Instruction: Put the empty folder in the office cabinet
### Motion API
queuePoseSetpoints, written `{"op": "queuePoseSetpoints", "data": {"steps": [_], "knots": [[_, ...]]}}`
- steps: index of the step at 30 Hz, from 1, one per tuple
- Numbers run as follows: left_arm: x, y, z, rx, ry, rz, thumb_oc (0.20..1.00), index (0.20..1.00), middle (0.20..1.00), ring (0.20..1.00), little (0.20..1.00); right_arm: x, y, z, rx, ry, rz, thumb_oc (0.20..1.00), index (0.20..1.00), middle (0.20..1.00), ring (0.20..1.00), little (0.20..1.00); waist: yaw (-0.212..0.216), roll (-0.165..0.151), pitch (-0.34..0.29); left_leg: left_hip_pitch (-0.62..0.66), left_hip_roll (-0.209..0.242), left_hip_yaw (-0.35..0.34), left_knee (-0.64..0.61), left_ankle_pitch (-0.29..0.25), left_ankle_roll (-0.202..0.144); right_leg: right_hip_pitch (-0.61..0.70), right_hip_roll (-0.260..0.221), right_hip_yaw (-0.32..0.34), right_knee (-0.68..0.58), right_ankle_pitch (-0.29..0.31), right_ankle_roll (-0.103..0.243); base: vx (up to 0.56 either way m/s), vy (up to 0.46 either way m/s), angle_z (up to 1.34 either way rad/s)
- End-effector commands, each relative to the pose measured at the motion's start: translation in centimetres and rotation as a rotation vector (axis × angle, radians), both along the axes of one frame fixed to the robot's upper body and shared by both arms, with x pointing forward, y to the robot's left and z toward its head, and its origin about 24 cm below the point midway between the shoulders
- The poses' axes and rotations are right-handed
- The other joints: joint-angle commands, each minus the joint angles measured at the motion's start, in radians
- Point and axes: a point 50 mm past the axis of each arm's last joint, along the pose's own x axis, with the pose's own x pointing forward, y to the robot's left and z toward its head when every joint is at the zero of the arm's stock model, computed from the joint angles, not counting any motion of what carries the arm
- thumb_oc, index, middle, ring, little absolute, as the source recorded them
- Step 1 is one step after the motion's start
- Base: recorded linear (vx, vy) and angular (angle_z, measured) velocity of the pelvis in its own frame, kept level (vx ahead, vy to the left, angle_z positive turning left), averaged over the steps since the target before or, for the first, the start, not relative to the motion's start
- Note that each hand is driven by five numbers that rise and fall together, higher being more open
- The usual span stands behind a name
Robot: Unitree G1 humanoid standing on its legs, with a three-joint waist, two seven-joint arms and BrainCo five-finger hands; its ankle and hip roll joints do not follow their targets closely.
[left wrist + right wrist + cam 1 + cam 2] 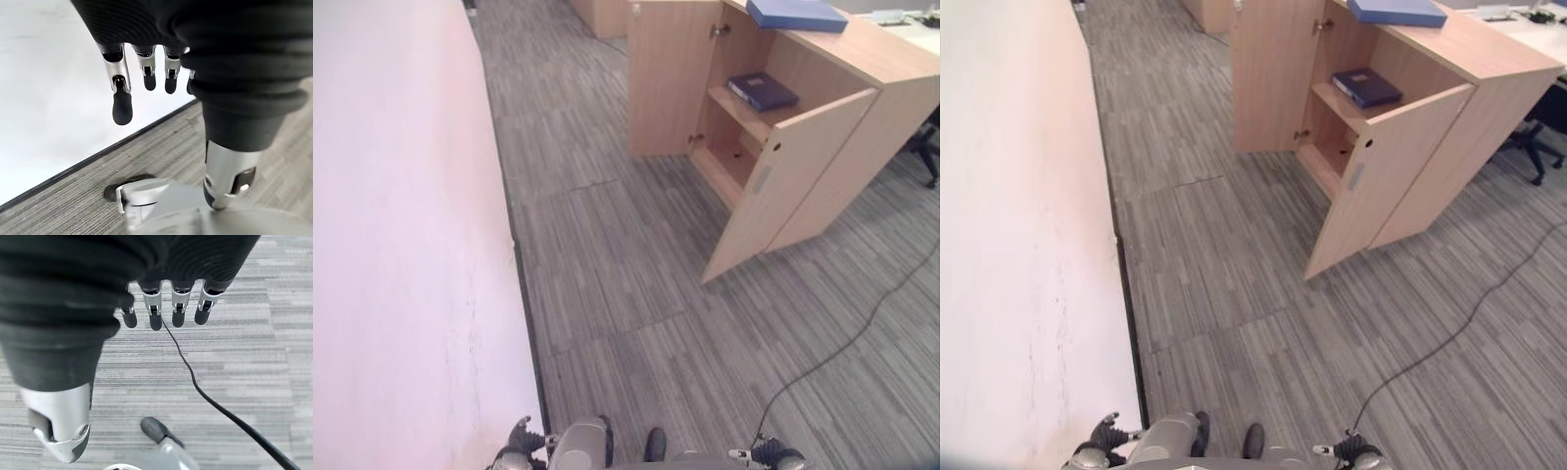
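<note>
Cabinet [822,147] stands well ahead and to the robot's right, both doors swung open; the near door [783,181] juts out toward the open carpet floor [636,294]. A light blue folder [798,14] lies flat on the cabinet top; a darker navy folder [762,90] sits on the upper shelf [734,110] inside. Cannot tell from here which one is the empty one, so picking the wrong folder is the first risk. Left robot hand [146,73] hangs down beside the white wall [401,245], fingers straight and loosely spread, holding nothing. Right robot hand [166,313] likewise hangs over the carpet, fingers straight in a row, nothing in it. Judgement: nothing is grasped yet, and the approach has not closed. Hazards from this stance: the wall runs close along the left side, so a turn could brush the left arm against it; the open near door stands between the robot and the shelf opening and could be clipped on the way in. The blue folder lies partly over the top's edge, so a clumsy reach may knock it off.
</note>
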Motion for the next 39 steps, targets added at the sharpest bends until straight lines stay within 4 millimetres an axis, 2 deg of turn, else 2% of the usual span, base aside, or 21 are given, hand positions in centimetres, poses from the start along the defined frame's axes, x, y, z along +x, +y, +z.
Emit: {"op": "queuePoseSetpoints", "data": {"steps": [1,3,4,6,12,17,18,20,21,23,24,25,26,30,32,33,34,35,37,38,39], "knots": [[-1.1,-1.4,-0.5,-0.028,0.01,0.013,1.0,1.0,1.0,1.0,1.0,-1.2,-1.7,0.2,-0.058,0.031,-0.038,1.0,1.0,1.0,1.0,1.0,0.005,0.002,0.002,-0.037,0.054,0.014,-0.05,0.04,0.009,0.08,-0.019,0.015,0.018,-0.134,0.111,0.11,0.042,0.3],[-1.8,-1.4,-0.7,-0.027,0.027,0.026,1.0,1.0,1.0,1.0,1.0,-1.6,-1.8,0.2,-0.063,0.041,-0.04,1.0,1.0,1.0,1.0,1.0,0.011,0.006,0.001,-0.024,0.059,0.024,-0.125,0.066,0.003,0.092,-0.019,0.015,0.013,-0.138,0.115,0.1,0.059,0.18],[-2.4,-1.4,-0.8,-0.021,0.048,0.041,1.0,1.0,1.0,1.0,1.0,-2.1,-1.9,0.1,-0.069,0.055,-0.044,1.0,1.0,1.0,1.0,1.0,0.015,0.018,0.0,-0.026,0.077,0.059,-0.258,0.146,-0.016,0.11,-0.013,0.008,0.007,-0.151,0.122,0.21,0.06,0.08],[-3.4,-1.4,-1.0,-0.017,0.069,0.075,1.0,1.0,1.0,1.0,1.0,-2.7,-2.0,0.1,-0.077,0.071,-0.061,1.0,1.0,1.0,1.0,1.0,0.019,0.029,-0.002,-0.019,0.099,0.15,-0.41,0.18,-0.037,0.137,-0.017,0.0,0.007,-0.185,0.135,0.3,0.109,0.12],[-6.1,-1.6,-1.4,-0.019,0.135,0.135,1.0,1.0,1.0,1.0,1.0,-4.2,-1.8,-0.2,-0.073,0.109,-0.067,1.0,1.0,1.0,1.0,1.0,0.022,0.059,-0.058,0.037,0.106,0.199,-0.504,0.231,-0.037,0.157,-0.03,-0.004,0.007,-0.211,0.159,0.23,0.136,0.04],[-6.0,-1.4,-1.4,-0.028,0.124,0.186,1.0,1.0,1.0,1.0,1.0,-4.9,-1.0,-0.5,-0.031,0.123,-0.094,1.0,1.0,1.0,1.0,1.0,0.028,0.038,-0.1,0.079,0.037,0.216,-0.503,0.171,0.007,0.181,-0.15,-0.024,0.007,-0.18,0.23,0.23,0.21,-0.1],[-6.0,-1.4,-1.4,-0.028,0.124,0.185,1.0,1.0,1.0,1.0,1.0,-4.9,-1.0,-0.5,-0.031,0.123,-0.095,1.0,1.0,1.0,1.0,1.0,0.028,0.037,-0.1,0.079,0.036,0.217,-0.503,0.17,0.008,0.182,-0.151,-0.024,0.007,-0.18,0.231,0.26,0.313,-0.09],[-4.9,-1.3,-1.2,-0.034,0.102,0.144,1.0,1.0,1.0,1.0,1.0,-5.0,-1.1,-0.4,-0.021,0.12,-0.122,1.0,1.0,1.0,1.0,1.0,0.024,0.027,-0.122,0.11,-0.024,0.22,-0.502,0.119,0.04,0.169,-0.238,-0.032,0.073,-0.14,0.276,0.21,0.265,-0.22],[-4.9,-1.3,-1.2,-0.034,0.103,0.144,1.0,1.0,1.0,1.0,1.0,-5.0,-1.1,-0.4,-0.021,0.12,-0.122,1.0,1.0,1.0,1.0,1.0,0.025,0.026,-0.122,0.11,-0.026,0.221,-0.501,0.118,0.041,0.169,-0.239,-0.032,0.074,-0.14,0.277,0.14,0.198,-0.12],[-3.9,-1.1,-1.1,-0.042,0.081,0.116,1.0,1.0,1.0,1.0,1.0,-5.0,-1.3,-0.4,-0.014,0.113,-0.145,1.0,1.0,1.0,1.0,1.0,0.024,0.025,-0.133,0.14,-0.078,0.214,-0.503,0.082,0.069,0.142,-0.314,-0.041,0.176,-0.079,0.302,0.17,0.33,0.15],[-2.5,-1.1,-0.8,-0.06,0.048,0.089,1.0,1.0,1.0,1.0,1.0,-4.5,-2.0,-0.1,-0.016,0.092,-0.15,1.0,1.0,1.0,1.0,1.0,0.02,0.027,-0.126,0.179,-0.148,0.193,-0.505,0.041,0.113,0.093,-0.415,-0.041,0.351,0.067,0.321,0.15,0.361,0.38],[-2.5,-1.1,-0.8,-0.06,0.048,0.089,1.0,1.0,1.0,1.0,1.0,-4.5,-2.0,-0.1,-0.016,0.092,-0.15,1.0,1.0,1.0,1.0,1.0,0.02,0.027,-0.126,0.179,-0.148,0.194,-0.505,0.041,0.113,0.093,-0.416,-0.04,0.351,0.067,0.321,0.2,0.509,0.48],[-1.6,-0.6,-0.6,-0.058,0.033,0.059,1.0,1.0,1.0,1.0,1.0,-3.7,-2.3,0.1,-0.02,0.065,-0.143,1.0,1.0,1.0,1.0,1.0,0.006,0.037,-0.107,0.227,-0.187,0.161,-0.507,0.006,0.145,0.038,-0.463,-0.037,0.52,0.161,0.284,0.1,0.247,0.46],[-1.0,-0.4,-0.4,-0.054,0.028,0.034,1.0,1.0,1.0,1.0,1.0,-2.4,-2.0,0.2,-0.012,0.022,-0.121,1.0,1.0,1.0,1.0,1.0,-0.003,0.044,-0.081,0.261,-0.193,0.147,-0.507,-0.03,0.16,-0.057,-0.499,-0.057,0.654,0.163,0.27,0.09,0.169,0.52],[-0.2,-0.6,-0.3,-0.066,0.015,0.014,1.0,1.0,1.0,1.0,1.0,-0.9,-1.8,0.4,0.003,-0.027,-0.106,1.0,1.0,1.0,1.0,1.0,-0.027,0.069,-0.045,0.289,-0.157,0.13,-0.507,-0.036,0.151,-0.155,-0.437,-0.078,0.643,0.061,0.223,0.03,-0.047,0.27],[-0.2,-0.6,-0.3,-0.066,0.015,0.014,1.0,1.0,1.0,1.0,1.0,-0.9,-1.8,0.4,0.003,-0.027,-0.106,1.0,1.0,1.0,1.0,1.0,-0.027,0.069,-0.045,0.289,-0.157,0.13,-0.507,-0.036,0.151,-0.155,-0.437,-0.078,0.643,0.061,0.223,0.08,-0.116,0.15],[-0.1,-0.8,-0.3,-0.071,0.023,-0.015,1.0,1.0,1.0,1.0,1.0,0.4,-2.0,0.7,0.002,-0.061,-0.097,1.0,1.0,1.0,1.0,1.0,-0.057,0.083,-0.006,0.331,-0.138,0.104,-0.507,-0.036,0.143,-0.21,-0.343,-0.069,0.545,0.02,0.211,0.11,-0.107,-0.02],[-0.2,-1.0,-0.4,-0.077,0.032,-0.041,1.0,1.0,1.0,1.0,1.0,0.8,-1.8,0.8,0.005,-0.065,-0.076,1.0,1.0,1.0,1.0,1.0,-0.071,0.083,0.007,0.349,-0.135,0.093,-0.507,-0.039,0.139,-0.243,-0.291,-0.06,0.496,0.008,0.211,0.17,-0.145,0.17],[-0.2,-1.3,-0.5,-0.083,0.046,-0.074,1.0,1.0,1.0,1.0,1.0,1.0,-1.5,0.7,0.011,-0.062,-0.057,1.0,1.0,1.0,1.0,1.0,-0.096,0.069,0.019,0.373,-0.142,0.077,-0.507,-0.04,0.13,-0.276,-0.182,-0.052,0.316,0.057,0.207,0.16,-0.134,0.14],[-0.4,-1.5,-0.6,-0.094,0.066,-0.084,1.0,1.0,1.0,1.0,1.0,0.6,-1.5,0.6,0.018,-0.053,-0.093,1.0,1.0,1.0,1.0,1.0,-0.119,0.038,0.021,0.399,-0.162,0.048,-0.507,-0.065,0.121,-0.307,-0.114,-0.027,0.169,0.114,0.238,0.22,-0.154,0.29],[-0.7,-1.5,-0.7,-0.097,0.078,-0.088,1.0,1.0,1.0,1.0,1.0,0.2,-1.6,0.5,0.026,-0.046,-0.121,1.0,1.0,1.0,1.0,1.0,-0.128,0.029,0.018,0.408,-0.168,0.037,-0.507,-0.074,0.119,-0.314,-0.092,-0.009,0.124,0.13,0.244,0.27,-0.144,0.86]]}}
